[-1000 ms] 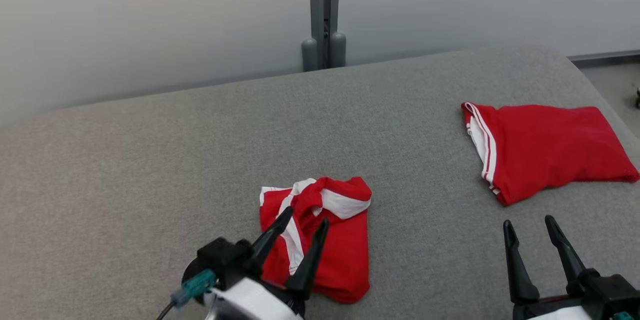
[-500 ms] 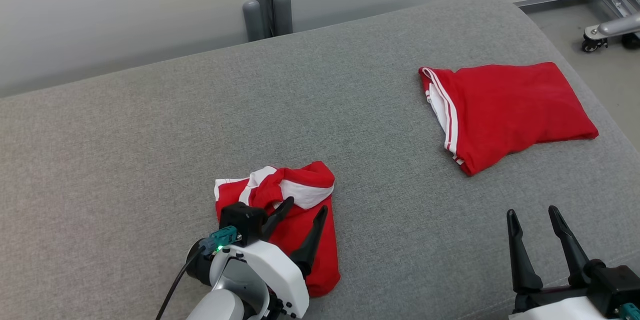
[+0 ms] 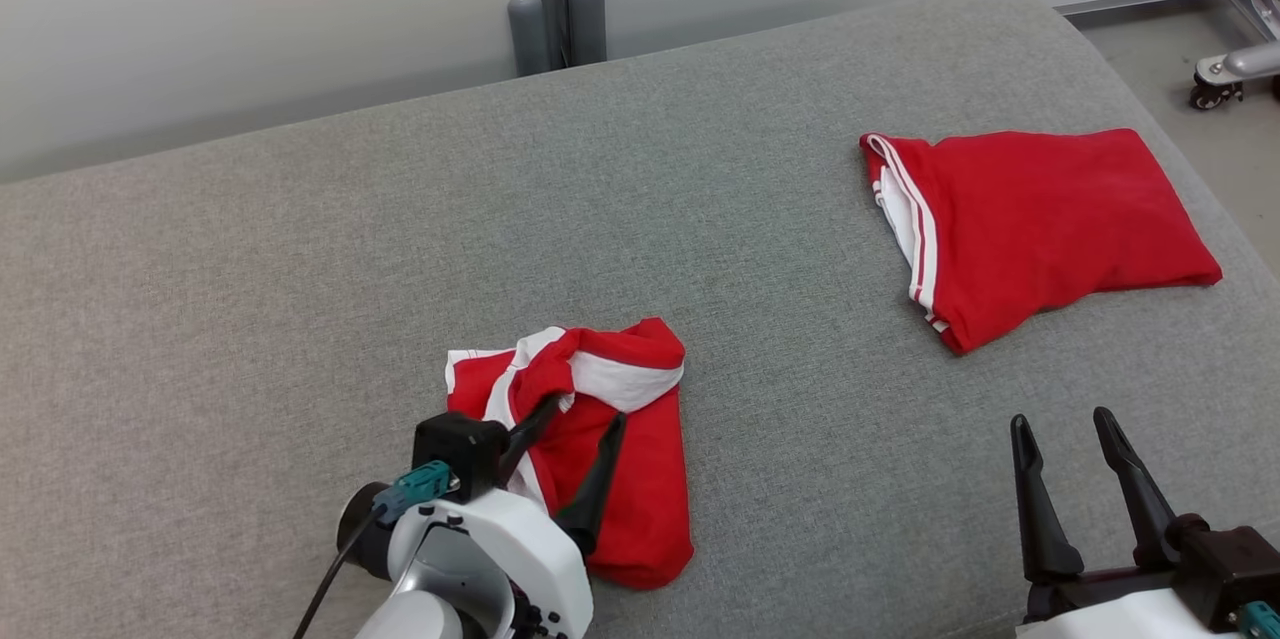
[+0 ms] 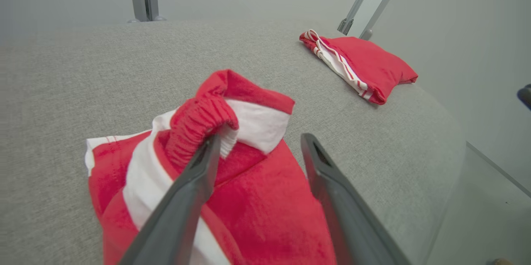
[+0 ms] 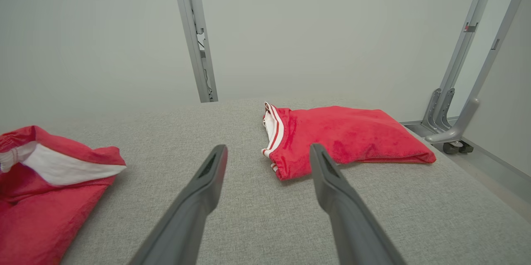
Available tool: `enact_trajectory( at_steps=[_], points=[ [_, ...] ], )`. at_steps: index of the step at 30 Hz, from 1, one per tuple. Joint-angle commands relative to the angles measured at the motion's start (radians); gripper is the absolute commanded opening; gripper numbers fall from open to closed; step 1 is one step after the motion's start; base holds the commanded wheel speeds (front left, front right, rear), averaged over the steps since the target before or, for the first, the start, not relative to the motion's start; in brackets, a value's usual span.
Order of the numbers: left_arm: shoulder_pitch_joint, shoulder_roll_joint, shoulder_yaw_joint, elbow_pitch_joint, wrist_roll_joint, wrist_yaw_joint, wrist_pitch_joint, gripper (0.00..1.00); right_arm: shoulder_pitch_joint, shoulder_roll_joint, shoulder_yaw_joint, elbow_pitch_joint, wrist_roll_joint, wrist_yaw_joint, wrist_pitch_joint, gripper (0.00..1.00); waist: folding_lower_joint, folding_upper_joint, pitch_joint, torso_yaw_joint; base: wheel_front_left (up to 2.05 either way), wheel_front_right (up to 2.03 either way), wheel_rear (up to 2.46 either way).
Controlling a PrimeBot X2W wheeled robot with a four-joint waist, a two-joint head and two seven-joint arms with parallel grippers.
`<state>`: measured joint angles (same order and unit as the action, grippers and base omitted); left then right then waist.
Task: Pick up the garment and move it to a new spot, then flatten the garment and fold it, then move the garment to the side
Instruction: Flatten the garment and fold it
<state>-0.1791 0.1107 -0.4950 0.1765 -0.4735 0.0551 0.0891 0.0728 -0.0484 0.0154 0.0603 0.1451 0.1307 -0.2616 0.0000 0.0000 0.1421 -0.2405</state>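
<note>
Red-and-white soft fabric: the crumpled garment (image 3: pixel 650 489) lies on the grey cushion (image 3: pixel 300 269) beneath my left end effector (image 3: pixel 583 414), spread wide and empty. Light, limp; I would pinch the gathered waistband (image 4: pixel 199 120).

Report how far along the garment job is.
Done: a folded garment lies at the right of the grey cushion. In hand: the open left end effector hangs over the crumpled garment, not closed on it. Left: pick up, move, flatten, fold, set aside. The right end effector is open over bare cushion.
</note>
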Motion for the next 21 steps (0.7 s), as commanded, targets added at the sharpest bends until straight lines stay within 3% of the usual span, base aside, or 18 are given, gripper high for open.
enact_trajectory(
  at_steps=[1,14,16,17,21],
  points=[
    [0.006,0.004,0.007,-0.006,0.006,0.009,0.001,1.00,-0.004,-0.004,0.001,0.002,0.004,0.000,-0.005,1.00,0.0000,0.0000,0.002,0.000,0.00,0.00,0.00],
    [-0.109,0.055,0.048,0.077,0.038,0.035,-0.013,1.00,-0.047,-0.004,0.017,0.006,0.023,0.000,-0.005,1.00,0.0000,0.0000,0.081,-0.053,0.00,0.00,0.00],
    [-0.125,0.064,0.048,0.096,0.042,0.027,-0.014,0.39,-0.045,-0.004,0.014,0.008,0.028,0.000,-0.005,1.00,0.0000,0.0000,0.087,-0.059,0.00,0.00,0.00],
    [-0.130,0.062,0.054,0.102,0.028,0.022,-0.017,0.00,-0.042,-0.004,0.012,0.010,0.030,0.000,-0.005,1.00,0.0000,0.0000,0.088,-0.060,0.00,0.00,0.00],
    [-0.149,0.049,0.077,0.081,-0.021,-0.006,-0.025,0.00,-0.030,-0.004,0.000,0.016,0.030,0.000,-0.005,1.00,0.0000,0.0000,0.075,-0.053,0.00,0.00,0.00]
  ],
)
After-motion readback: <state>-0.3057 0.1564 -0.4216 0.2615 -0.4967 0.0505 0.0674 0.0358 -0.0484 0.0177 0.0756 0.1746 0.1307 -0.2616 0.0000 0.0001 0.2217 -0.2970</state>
